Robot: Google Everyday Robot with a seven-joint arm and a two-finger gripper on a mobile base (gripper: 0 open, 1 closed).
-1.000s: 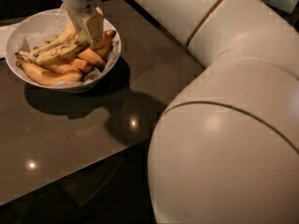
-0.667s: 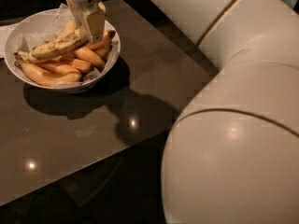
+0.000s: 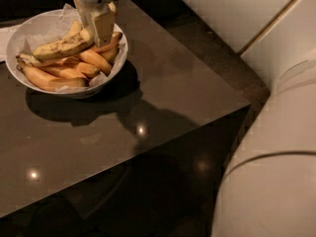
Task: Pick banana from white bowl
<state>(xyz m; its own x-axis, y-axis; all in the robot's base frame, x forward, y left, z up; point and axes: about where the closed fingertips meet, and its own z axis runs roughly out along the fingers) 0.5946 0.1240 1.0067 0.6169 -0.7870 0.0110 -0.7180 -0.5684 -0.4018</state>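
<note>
My gripper, over the white bowl near the tabletop's far left corner, is clamped on the banana; its right end has risen slightly off the pile, so I judge the lift begun, not finished

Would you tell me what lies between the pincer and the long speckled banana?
Nothing shows there in the camera view: the pincer, low over the white bowl, meets the banana at its right end, with no other fruit between.

Dark glossy table, white bowl on it, pincer over bowl
</note>
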